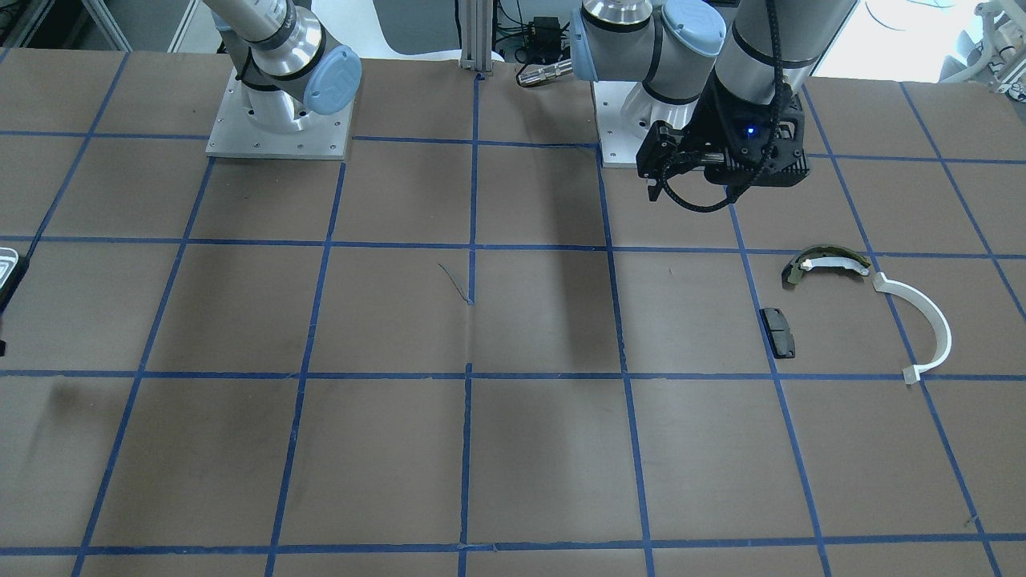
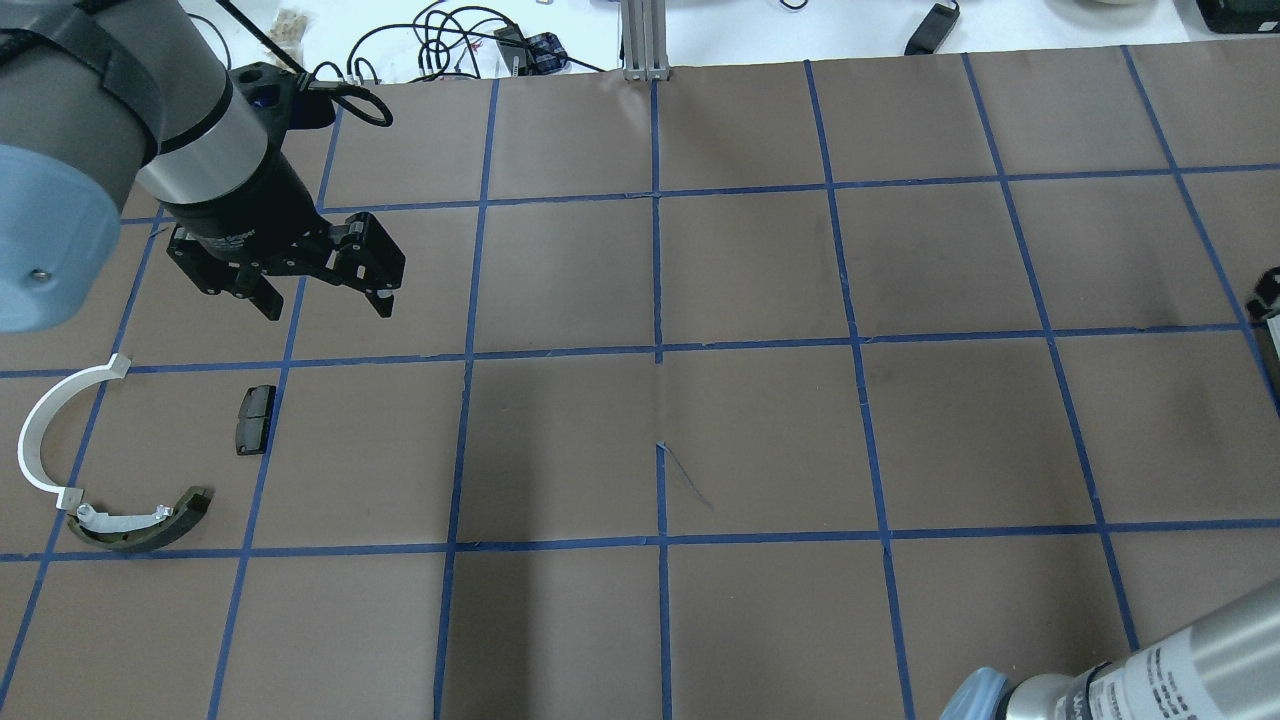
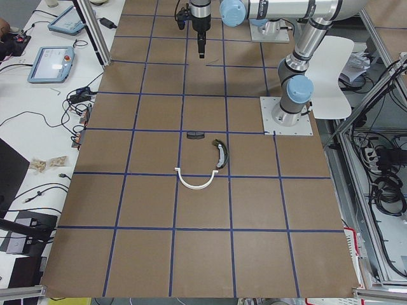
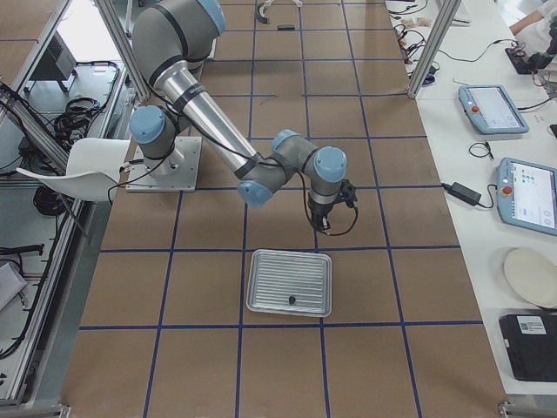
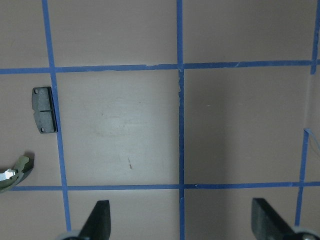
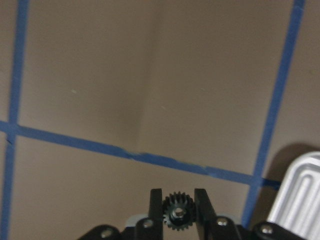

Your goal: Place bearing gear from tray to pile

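Note:
In the right wrist view my right gripper [image 6: 178, 207] is shut on a small black toothed bearing gear [image 6: 178, 213], held above the brown table next to a corner of the silvery ridged tray [image 6: 302, 192]. The exterior right view shows the gripper [image 4: 324, 228] just beyond the tray [image 4: 274, 270]. The pile lies far off at the other end: an olive-and-white shoe [image 2: 140, 525], a white semicircular strip [image 2: 38, 430] and a black pad [image 2: 254, 420]. My left gripper [image 2: 328, 305] is open and empty, hovering above the table just beyond the pad [image 5: 44, 110].
The table is brown with a blue tape grid. A small dark part [image 4: 291, 300] lies on the tray. The tray shows only as a sliver [image 1: 6, 268] in the front view. Tablets and cables lie on the white bench [image 4: 487, 104] beside the table.

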### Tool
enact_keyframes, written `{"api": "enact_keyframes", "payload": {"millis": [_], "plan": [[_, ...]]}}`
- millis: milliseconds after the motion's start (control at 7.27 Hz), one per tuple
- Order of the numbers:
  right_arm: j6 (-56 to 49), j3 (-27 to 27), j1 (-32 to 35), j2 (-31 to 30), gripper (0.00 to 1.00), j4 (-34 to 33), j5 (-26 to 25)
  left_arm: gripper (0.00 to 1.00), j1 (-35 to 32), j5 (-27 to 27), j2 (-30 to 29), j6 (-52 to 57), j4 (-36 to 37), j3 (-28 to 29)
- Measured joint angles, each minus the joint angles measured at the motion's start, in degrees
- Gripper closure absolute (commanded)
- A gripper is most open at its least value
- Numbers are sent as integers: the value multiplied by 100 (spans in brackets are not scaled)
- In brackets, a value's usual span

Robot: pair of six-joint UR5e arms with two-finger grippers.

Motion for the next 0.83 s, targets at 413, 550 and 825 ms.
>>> {"api": "enact_keyframes", "payload": {"millis": [413, 550, 825], "plan": [[3049, 923, 2249, -511, 100, -387, 73, 0, 14, -11, -13, -9, -5, -7], [4216, 1153, 3165, -551, 100, -860, 126, 0, 18, -13, -22, -8, -6, -11], [6279, 1195, 4763, -410, 100, -1417, 155, 0, 21, -9, -57, -8, -2, -16]]}}
